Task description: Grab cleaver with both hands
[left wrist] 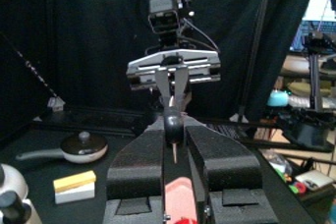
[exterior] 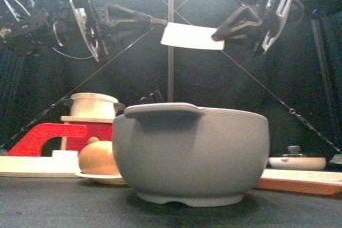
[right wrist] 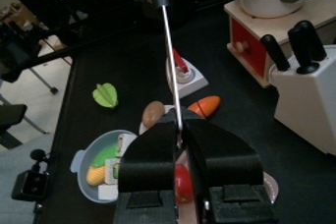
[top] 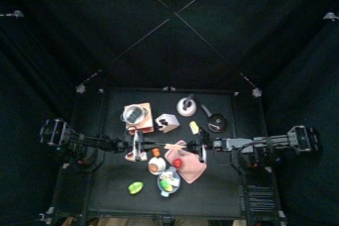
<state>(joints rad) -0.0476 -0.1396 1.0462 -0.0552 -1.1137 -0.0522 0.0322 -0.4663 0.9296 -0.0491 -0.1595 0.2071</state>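
1. The cleaver [exterior: 190,38], a broad pale blade, hangs in the air above the middle of the small black table [top: 232,106], level between the two arms and touching nothing on the surface.
2. The left gripper [left wrist: 174,135] is clenched on the cleaver from the left side. In its wrist view the blade runs edge-on away from the jaws, with a red piece on the pink board below them.
3. The right gripper [right wrist: 182,130] has its jaws pressed close on the blade's thin edge from the opposite side, grasping the cleaver.
4. On the table stand a large grey bowl with a lip handle [exterior: 187,157] at the front edge, a white knife block with black handles [right wrist: 308,90], and a red-and-white toy stove [right wrist: 250,31] bearing a pot.
5. Also there: a small black lidded pan [left wrist: 82,149], a yellow-and-white block [left wrist: 75,184], a green leaf-shaped piece [right wrist: 105,93], an orange carrot [right wrist: 203,107] and a pink cutting board [top: 189,166].
6. Black curtains [top: 79,32] close the pen. Past them, the left wrist view shows a room with cluttered shelves [left wrist: 308,81].
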